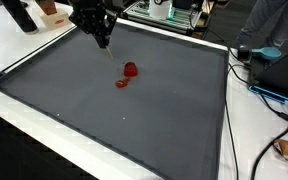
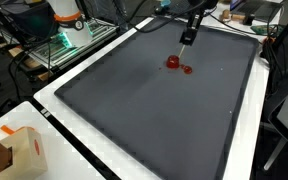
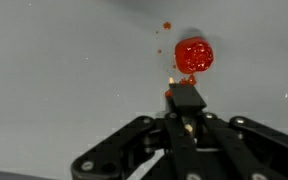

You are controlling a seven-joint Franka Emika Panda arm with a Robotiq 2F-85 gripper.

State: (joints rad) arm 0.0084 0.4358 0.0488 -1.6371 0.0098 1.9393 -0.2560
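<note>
Wrist view: red lump lies just ahead of the tool

The tool point(image 3: 187, 100) hangs with its fingers pressed together; a thin stick is pinched between them. The red lump point(image 3: 194, 56) sits on the grey mat point(image 3: 54, 70) just beyond the fingertips, a little off their centre line and apart from them. In an exterior view a flat red smear point(image 1: 122, 83) lies just beside the lump.

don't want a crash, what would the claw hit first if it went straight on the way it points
Most likely the dark grey mat: the claw points down at bare mat just short of the small round red object. Depth is unclear, so it might graze that object.
</note>
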